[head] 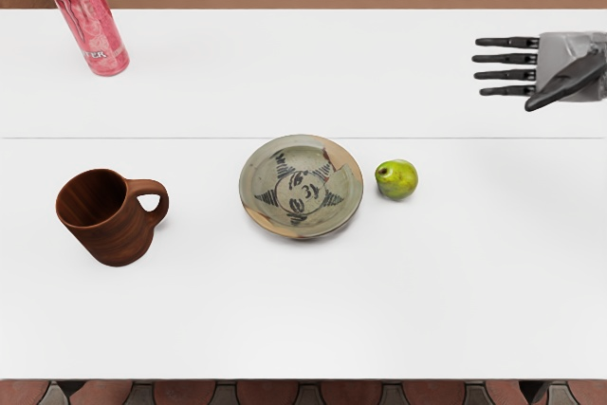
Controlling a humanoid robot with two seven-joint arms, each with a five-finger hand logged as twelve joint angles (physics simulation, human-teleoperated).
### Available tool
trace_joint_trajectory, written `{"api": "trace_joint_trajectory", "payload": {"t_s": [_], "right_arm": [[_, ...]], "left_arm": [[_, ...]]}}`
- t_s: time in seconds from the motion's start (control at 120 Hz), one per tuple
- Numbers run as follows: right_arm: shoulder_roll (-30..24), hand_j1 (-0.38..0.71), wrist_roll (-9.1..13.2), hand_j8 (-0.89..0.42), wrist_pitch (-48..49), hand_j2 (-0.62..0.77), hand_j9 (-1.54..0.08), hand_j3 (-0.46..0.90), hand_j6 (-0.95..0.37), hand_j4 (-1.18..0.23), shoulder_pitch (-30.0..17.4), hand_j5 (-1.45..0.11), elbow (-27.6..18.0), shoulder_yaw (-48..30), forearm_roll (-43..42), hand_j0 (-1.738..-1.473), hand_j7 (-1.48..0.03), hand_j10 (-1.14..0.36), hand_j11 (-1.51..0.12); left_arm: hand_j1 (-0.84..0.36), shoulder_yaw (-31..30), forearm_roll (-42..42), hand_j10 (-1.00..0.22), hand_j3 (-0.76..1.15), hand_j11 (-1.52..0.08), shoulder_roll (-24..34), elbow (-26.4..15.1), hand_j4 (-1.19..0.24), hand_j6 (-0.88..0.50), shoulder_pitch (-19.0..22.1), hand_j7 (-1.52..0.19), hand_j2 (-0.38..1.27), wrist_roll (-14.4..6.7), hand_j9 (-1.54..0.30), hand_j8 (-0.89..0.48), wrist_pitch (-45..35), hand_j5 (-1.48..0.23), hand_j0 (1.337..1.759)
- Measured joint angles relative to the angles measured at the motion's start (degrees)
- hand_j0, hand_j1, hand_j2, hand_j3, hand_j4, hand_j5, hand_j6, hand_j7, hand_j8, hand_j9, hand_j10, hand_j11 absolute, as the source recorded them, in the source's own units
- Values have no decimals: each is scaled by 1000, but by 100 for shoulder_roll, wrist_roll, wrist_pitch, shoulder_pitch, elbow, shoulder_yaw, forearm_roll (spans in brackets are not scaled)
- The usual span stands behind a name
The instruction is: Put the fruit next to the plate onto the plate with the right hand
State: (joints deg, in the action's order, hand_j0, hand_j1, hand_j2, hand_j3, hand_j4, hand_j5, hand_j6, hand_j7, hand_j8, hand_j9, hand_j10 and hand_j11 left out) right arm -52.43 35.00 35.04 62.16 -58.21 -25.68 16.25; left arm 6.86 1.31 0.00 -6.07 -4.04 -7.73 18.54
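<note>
From where I stand, the small green round fruit (pixel 396 178) sits on the white table (pixel 455 272) just beside the right edge of the round grey-green ceramic plate (pixel 301 187), close to it but not touching. The plate lies flat near the middle of the table, with a dark face-like pattern painted on it and nothing on top. The right robot hand (pixel 545 65) hovers at the far right, well apart from the fruit and farther back over the table. Its dark fingers (pixel 503 74) are stretched out straight and spread, pointing toward the left, and its thumb slants below them; it holds nothing. Off to the left of the plate stands a brown wooden mug (pixel 106 216), tilted a little, its handle turned toward the plate. In the far left corner a red drink can (pixel 84 14) stands, leaning slightly in this view.
</note>
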Motion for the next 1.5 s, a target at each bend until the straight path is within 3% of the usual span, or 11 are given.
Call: {"api": "trace_joint_trajectory", "payload": {"t_s": [0.225,0.442,0.758,0.992,1.192,1.5], "right_arm": [[-3,-349,0,3,0,-1,0,0,3,0,35,0,-65,3,-9,-1658,0,2,0],[186,-349,0,2,0,0,0,0,3,0,158,0,-130,4,-531,-1658,0,2,0],[589,-349,0,1,-108,0,0,0,1,0,510,0,-1244,33,-2049,-1658,0,0,0],[1260,-349,0,-1,-1691,0,0,0,-1,-1,1521,0,-1677,1509,-2931,-1658,0,-1,0],[1508,-349,0,-2,-2616,0,0,0,-2,-2,2060,0,-1892,2358,-3928,-1658,0,-1,0],[2051,-349,0,-2,-4072,0,0,0,-3,-2,2314,0,-1987,3407,-4671,-1658,0,-2,0]], "left_arm": [[348,0,0,-1,0,-1,0,0,-1,-1,6,-1,0,0,-1,-1,0,-1,1658],[348,0,0,-1,0,-1,0,0,-1,-1,6,-1,0,0,-1,-1,0,-1,1658],[348,-6,-1,-1,0,-1,0,0,-1,-1,0,-1,0,0,-1,-1,0,-1,1658],[348,-9,-3,-1,0,-1,0,0,-1,-1,9,-1,0,0,-1,-1,0,-1,1658],[348,-9,-8,-1,0,-1,0,0,-1,-1,13,-1,0,0,-1,-1,0,-1,1658],[348,-9,-8,-1,0,-1,0,0,-1,-1,18,-1,0,0,-1,-1,0,-1,1658]]}}
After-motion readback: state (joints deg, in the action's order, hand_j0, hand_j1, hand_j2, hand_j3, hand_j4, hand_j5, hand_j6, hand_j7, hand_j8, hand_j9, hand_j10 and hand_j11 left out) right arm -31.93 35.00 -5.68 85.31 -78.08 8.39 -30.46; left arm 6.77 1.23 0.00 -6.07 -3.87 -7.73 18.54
